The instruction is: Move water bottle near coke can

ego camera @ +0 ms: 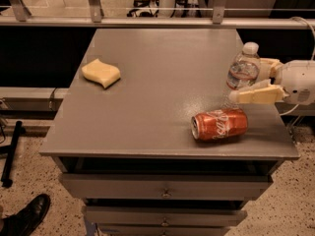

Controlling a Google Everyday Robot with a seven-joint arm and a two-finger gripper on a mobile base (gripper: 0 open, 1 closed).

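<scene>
The water bottle (243,67) is clear with a white cap and stands upright near the table's right edge. My gripper (242,82) reaches in from the right, its cream fingers (257,95) on either side of the bottle's lower body, wide open. The near finger hides the bottle's base, so I cannot tell whether it rests on the table. The red coke can (219,124) lies on its side near the front right of the table, a short way in front of the bottle.
A yellow sponge (101,73) lies at the left of the grey table (157,107). Drawers sit below the table's front edge. A rail with metal posts (93,4) runs behind the table. A black shoe (24,218) is on the floor at lower left.
</scene>
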